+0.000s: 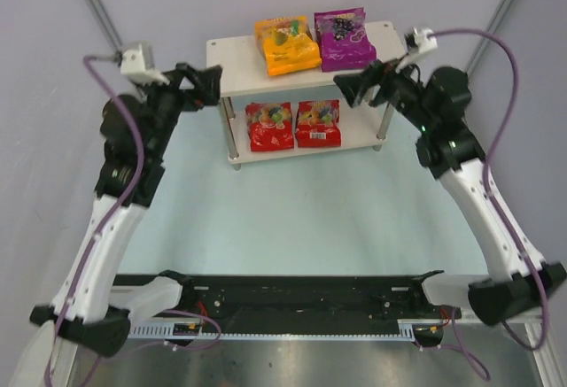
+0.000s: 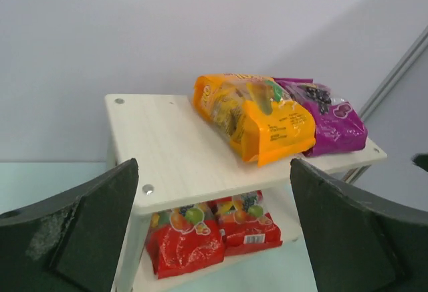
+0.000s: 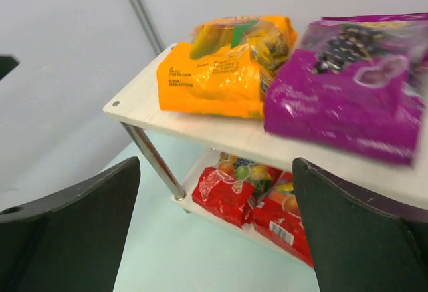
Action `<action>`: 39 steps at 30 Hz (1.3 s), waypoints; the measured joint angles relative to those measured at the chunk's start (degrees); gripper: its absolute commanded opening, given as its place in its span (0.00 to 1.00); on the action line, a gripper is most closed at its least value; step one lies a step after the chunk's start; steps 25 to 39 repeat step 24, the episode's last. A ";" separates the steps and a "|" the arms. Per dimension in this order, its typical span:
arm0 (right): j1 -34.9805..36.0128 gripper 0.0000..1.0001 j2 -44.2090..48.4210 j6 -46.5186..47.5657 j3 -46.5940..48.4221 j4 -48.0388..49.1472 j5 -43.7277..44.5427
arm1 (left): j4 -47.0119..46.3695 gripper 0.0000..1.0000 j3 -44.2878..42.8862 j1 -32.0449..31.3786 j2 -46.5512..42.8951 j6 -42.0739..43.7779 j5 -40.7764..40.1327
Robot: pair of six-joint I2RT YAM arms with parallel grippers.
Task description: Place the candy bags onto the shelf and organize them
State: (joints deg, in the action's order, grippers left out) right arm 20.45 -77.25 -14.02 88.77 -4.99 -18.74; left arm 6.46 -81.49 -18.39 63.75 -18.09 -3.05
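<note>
Right wrist view: the glossy purple plastic pouch (image 3: 348,91) is blurred and cut off by the right edge. The upper pale wood board (image 3: 140,108) of the two-tier shelf (image 3: 155,164) hides the rear parts of the left glossy red plastic pouch (image 3: 231,192) and the right red pouch (image 3: 284,225). Top view: pouch print is too small to read

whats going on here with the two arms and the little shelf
A robot is stocking a two-tier shelf with candy bags. All four bags lie on it: the orange bag and purple bag side by side on the top board, two red bags on the lower one. The left gripper and right gripper hang open and empty at either end of the top board, touching nothing.
</note>
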 measured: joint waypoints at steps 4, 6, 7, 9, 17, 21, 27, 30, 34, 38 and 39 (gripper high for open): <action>0.02 1.00 14.99 0.72 -14.80 3.02 6.01 | 0.63 1.00 14.12 0.00 -13.68 0.11 -4.46; 0.07 1.00 19.65 0.85 -21.24 5.40 9.51 | 1.90 1.00 21.05 0.00 -19.65 0.07 -6.36; 0.07 1.00 21.75 0.81 -24.98 7.19 11.39 | 2.29 1.00 25.18 0.00 -23.17 0.00 -7.19; 0.04 1.00 24.26 0.44 -32.02 10.01 14.91 | 3.10 1.00 31.01 0.00 -27.45 -0.52 -7.91; 0.48 1.00 22.27 -5.44 -48.94 11.15 23.65 | 9.90 1.00 47.93 -0.02 -40.50 -5.05 -11.61; 1.62 1.00 24.02 -7.72 -50.47 11.72 25.79 | 10.91 1.00 50.10 -0.02 -43.30 -7.34 -11.85; 2.14 1.00 26.80 -8.50 -52.35 11.74 26.71 | 10.78 1.00 51.45 -0.02 -43.93 -8.96 -12.50; 2.14 1.00 26.80 -8.50 -52.35 11.74 26.71 | 10.78 1.00 51.45 -0.02 -43.93 -8.96 -12.50; 2.14 1.00 26.80 -8.50 -52.35 11.74 26.71 | 10.78 1.00 51.45 -0.02 -43.93 -8.96 -12.50; 2.14 1.00 26.80 -8.50 -52.35 11.74 26.71 | 10.78 1.00 51.45 -0.02 -43.93 -8.96 -12.50; 2.14 1.00 26.80 -8.50 -52.35 11.74 26.71 | 10.78 1.00 51.45 -0.02 -43.93 -8.96 -12.50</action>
